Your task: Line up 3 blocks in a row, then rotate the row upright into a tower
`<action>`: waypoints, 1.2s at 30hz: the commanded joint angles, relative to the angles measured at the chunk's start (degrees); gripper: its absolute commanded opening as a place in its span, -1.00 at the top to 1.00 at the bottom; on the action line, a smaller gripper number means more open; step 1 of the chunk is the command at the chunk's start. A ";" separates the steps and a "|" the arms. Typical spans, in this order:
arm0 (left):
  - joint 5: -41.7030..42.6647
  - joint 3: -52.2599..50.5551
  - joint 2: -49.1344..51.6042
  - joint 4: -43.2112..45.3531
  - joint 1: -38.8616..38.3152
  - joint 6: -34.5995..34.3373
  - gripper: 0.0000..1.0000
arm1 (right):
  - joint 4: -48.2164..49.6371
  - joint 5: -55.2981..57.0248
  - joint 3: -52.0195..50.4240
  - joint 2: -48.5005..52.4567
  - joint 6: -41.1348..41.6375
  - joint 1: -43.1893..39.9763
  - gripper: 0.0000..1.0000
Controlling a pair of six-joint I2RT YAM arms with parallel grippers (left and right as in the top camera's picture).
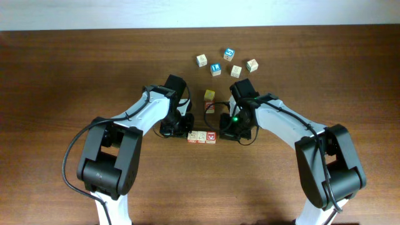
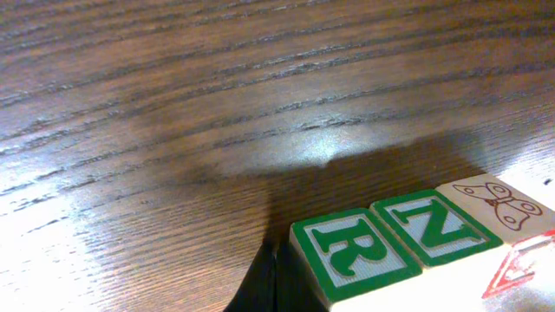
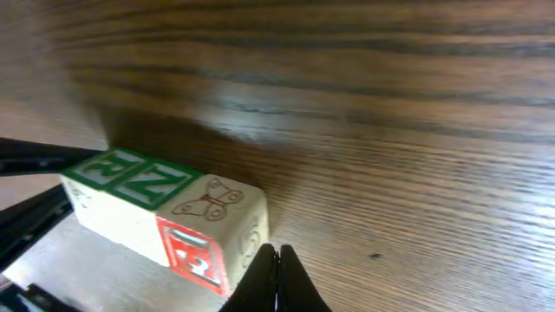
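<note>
Left gripper [image 2: 270, 284]: jaws closed, empty, just beside row of pale wooden alphabet cubes [image 1: 202, 137]; contact unclear. Right gripper [image 3: 277, 276]: likewise, opposite end.

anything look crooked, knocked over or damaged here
Nothing stands out. The three blocks lie in a straight, flush row, with the left gripper and right gripper shut at its ends. The loose blocks beyond sit at mixed angles, none visibly damaged.
</note>
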 commanded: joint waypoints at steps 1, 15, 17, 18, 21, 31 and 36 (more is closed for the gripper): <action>0.63 -0.44 -0.57 -0.04 -0.22 -0.37 1.00 | 0.24 -2.03 -1.16 0.42 0.59 0.26 0.91; 0.61 -0.44 -0.57 -0.04 -0.22 -0.37 1.00 | 3.21 -5.16 -3.41 0.42 1.42 0.28 0.91; 0.61 -0.44 -0.57 -0.04 -0.22 -0.37 1.00 | 3.23 -5.27 -3.41 0.42 1.42 0.37 0.92; 0.61 -0.44 -0.57 -0.04 -0.22 -0.37 1.00 | 3.23 -5.29 -3.41 0.42 1.44 0.37 0.91; 0.35 -0.44 -0.57 -0.02 -0.22 -0.39 1.00 | 3.23 -5.44 -3.41 0.42 1.42 0.37 0.92; 1.97 -0.44 -0.57 -0.11 1.81 3.39 1.00 | 3.37 -5.42 -3.41 0.42 0.52 0.37 0.91; 3.85 -0.44 -0.57 -0.09 3.15 5.95 1.00 | 3.37 -5.42 -3.41 0.42 0.31 0.37 0.91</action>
